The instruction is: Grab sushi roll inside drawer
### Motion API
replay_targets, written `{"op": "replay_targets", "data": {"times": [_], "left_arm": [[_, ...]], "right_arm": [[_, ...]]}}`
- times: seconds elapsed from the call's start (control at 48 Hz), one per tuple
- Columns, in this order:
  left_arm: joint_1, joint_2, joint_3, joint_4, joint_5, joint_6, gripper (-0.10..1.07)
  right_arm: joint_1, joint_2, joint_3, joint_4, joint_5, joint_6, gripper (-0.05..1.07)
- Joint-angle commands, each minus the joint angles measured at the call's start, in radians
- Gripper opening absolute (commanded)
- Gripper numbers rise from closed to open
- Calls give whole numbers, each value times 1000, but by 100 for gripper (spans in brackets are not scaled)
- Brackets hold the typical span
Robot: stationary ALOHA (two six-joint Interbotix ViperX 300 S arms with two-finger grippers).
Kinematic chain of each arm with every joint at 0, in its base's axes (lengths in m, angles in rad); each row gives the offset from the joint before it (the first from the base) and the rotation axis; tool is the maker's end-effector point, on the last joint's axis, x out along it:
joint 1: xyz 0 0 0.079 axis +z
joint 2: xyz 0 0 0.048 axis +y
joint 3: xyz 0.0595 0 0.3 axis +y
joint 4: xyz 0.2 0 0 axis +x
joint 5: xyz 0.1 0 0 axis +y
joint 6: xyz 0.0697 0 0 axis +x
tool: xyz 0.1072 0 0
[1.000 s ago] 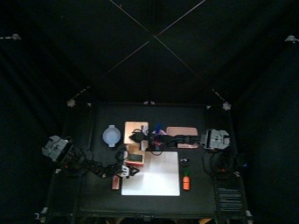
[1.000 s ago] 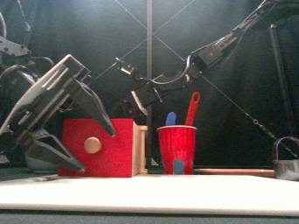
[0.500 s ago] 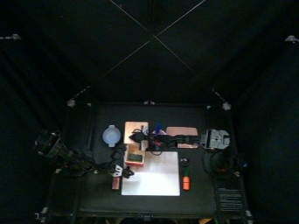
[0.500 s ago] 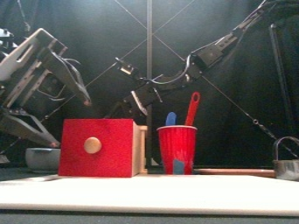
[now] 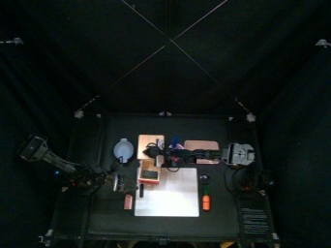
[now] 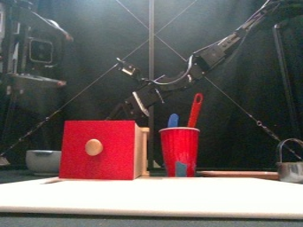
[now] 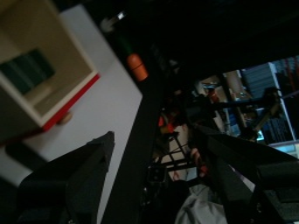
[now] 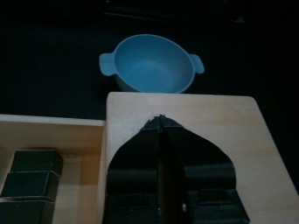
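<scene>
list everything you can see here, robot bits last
drawer: 1, red front with a pale knob, left of centre on the table
sushi rolls: 3 in sight, dark green, inside the drawer
cup: 1, red, right beside the drawer
utensils: 2, one red and one blue, standing in the cup
bowl: 1, blue, back left of the table
drawer box top: 1, tan, flat, by the bowl
white sheet: 1, front of the table
orange item: 1, just right of the sheet
pot: 1, grey, table's right edge
left end effector: open, over the table's left side
right end effector: shut, over the table's middle near the drawer
</scene>
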Motion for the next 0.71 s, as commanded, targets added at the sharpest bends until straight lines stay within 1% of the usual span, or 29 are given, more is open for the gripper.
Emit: {"op": "replay_targets", "data": {"times": [0.0,0.146,0.292,0.396,0.438,0.521,0.604,0.688], "left_arm": [[55,-37,0,100,-37,35,100],[150,-63,18,242,-58,117,100],[249,-75,21,362,-60,196,100],[334,-81,25,446,-58,258,100],[382,-84,26,477,-58,284,100],[448,-91,28,523,-58,307,100],[483,-100,28,571,-58,310,100],[500,-110,34,615,-58,310,100]], "right_arm": [[11,-32,-3,0,17,0,1],[32,-74,-14,2,17,2,1],[52,-129,-17,6,17,6,1],[67,-175,-12,15,18,9,1],[75,-206,-5,23,28,12,1],[89,-255,8,57,63,21,1],[107,-308,28,121,121,34,1],[127,-351,55,172,167,34,1]]}}
